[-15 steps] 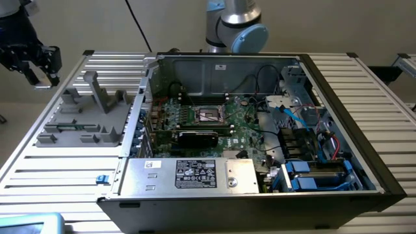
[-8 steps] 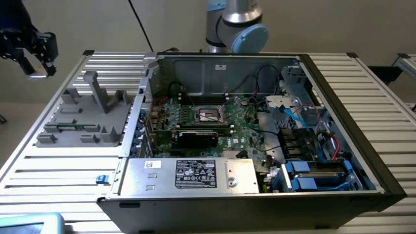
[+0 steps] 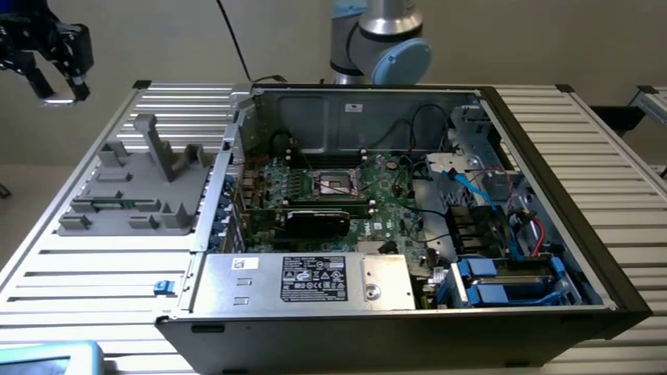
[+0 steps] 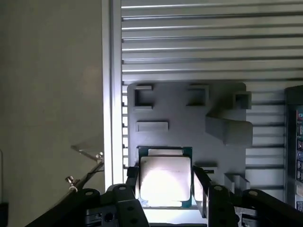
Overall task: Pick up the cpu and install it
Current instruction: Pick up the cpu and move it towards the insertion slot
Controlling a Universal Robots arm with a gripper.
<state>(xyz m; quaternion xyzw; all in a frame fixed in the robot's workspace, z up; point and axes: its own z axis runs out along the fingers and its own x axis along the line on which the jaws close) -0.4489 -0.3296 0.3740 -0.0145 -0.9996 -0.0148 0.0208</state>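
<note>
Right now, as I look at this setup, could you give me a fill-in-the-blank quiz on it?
1. The black gripper is ____ on the small, flat, square, silvery-grey cpu.
2. The gripper hangs on the exterior view's ____ side of the open black computer case.
3. The silvery square socket sits ____ that case, on the green circuit board.
Missing words: shut; left; inside.

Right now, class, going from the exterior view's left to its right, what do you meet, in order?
The gripper, holding the cpu → grey parts tray → silvery socket frame inside the open computer case → blue drive bays.
</note>
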